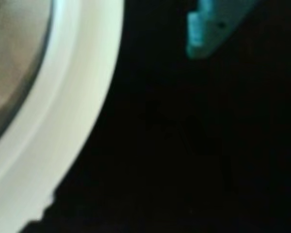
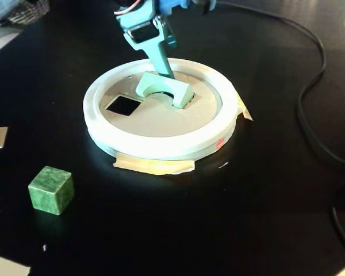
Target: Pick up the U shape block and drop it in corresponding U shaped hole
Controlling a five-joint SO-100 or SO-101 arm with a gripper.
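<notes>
The U shape block (image 2: pixel 164 87) lies on the tan disc (image 2: pixel 155 115), over the U shaped hole (image 2: pixel 168 95), notch facing front. The gripper (image 2: pixel 161 70) touches its back edge; whether it grips, I cannot tell. 1 green cube (image 2: pixel 51 190) sits well apart on the black table (image 2: pixel 247 201).

In the fixed view, the U shape block (image 2: pixel 164 87) sits on the disc (image 2: pixel 155 118), right of the square cutout (image 2: pixel 123 105), over the U shaped hole (image 2: pixel 168 95). The cube (image 2: pixel 52 190) rests on the bench (image 2: pixel 264 201), front-left, well apart.
</notes>
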